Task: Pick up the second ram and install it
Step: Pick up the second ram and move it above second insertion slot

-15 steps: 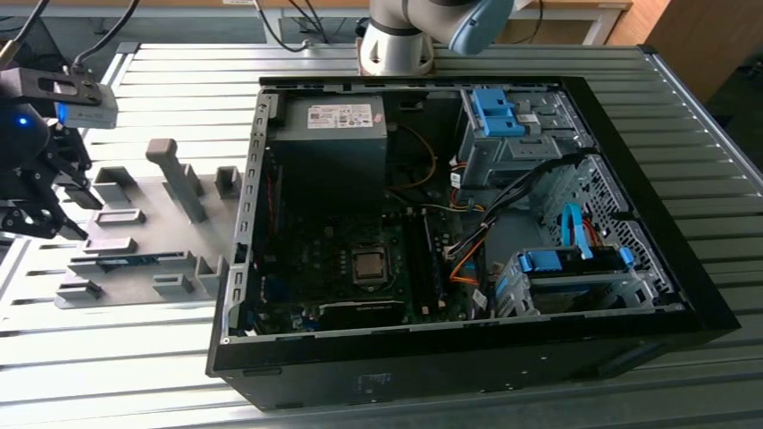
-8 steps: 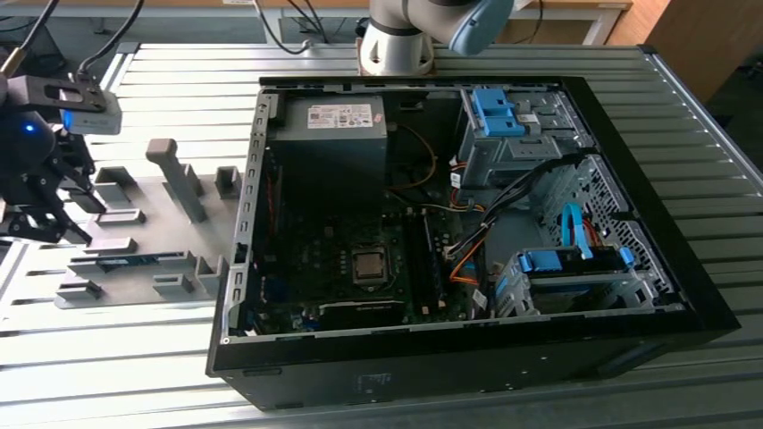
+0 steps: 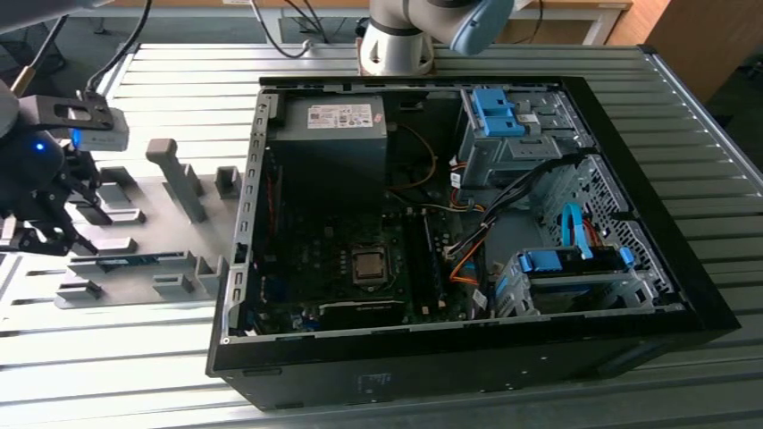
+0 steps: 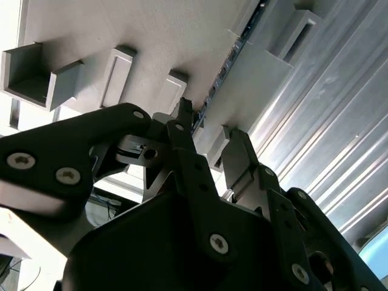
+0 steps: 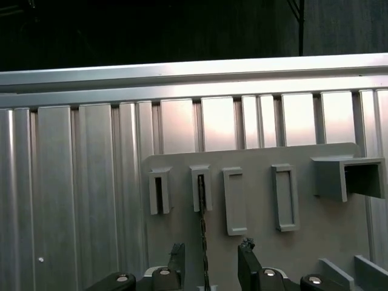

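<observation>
The second ram, a thin blue stick, stands on its long edge, slotted into the grey holder plate; upright, edge-on in the first wrist view.

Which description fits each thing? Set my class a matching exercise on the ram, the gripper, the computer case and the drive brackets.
1 second ram
2 gripper
3 computer case
4 drive brackets

A lying flat, side panel off
B on edge in a grey holder
C blue, inside the case
D open, fingers either side of the ram

Pairs: 1-B, 2-D, 3-A, 4-C
</observation>
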You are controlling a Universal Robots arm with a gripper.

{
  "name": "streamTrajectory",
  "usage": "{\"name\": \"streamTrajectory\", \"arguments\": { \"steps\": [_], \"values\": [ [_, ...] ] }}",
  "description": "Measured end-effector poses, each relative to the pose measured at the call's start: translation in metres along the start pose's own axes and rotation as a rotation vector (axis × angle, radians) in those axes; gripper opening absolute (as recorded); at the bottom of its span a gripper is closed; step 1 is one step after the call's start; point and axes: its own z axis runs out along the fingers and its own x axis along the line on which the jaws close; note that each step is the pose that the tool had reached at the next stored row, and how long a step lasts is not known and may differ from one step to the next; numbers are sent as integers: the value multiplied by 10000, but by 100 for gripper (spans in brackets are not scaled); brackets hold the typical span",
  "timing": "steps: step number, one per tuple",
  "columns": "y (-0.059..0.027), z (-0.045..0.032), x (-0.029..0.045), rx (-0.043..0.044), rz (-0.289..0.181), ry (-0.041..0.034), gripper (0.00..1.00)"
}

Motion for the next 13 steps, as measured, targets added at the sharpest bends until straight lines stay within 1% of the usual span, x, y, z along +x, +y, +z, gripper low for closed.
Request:
{"name": "streamTrajectory", "arguments": {
  "steps": [4,6,10,13],
  "values": [
    [-36,74,2,0,0,-1,47],
    [-40,109,9,0,-7,0,47],
    [-41,182,27,-6,-188,1,47],
    [-42,235,34,-8,-205,2,47]
  ]
}}
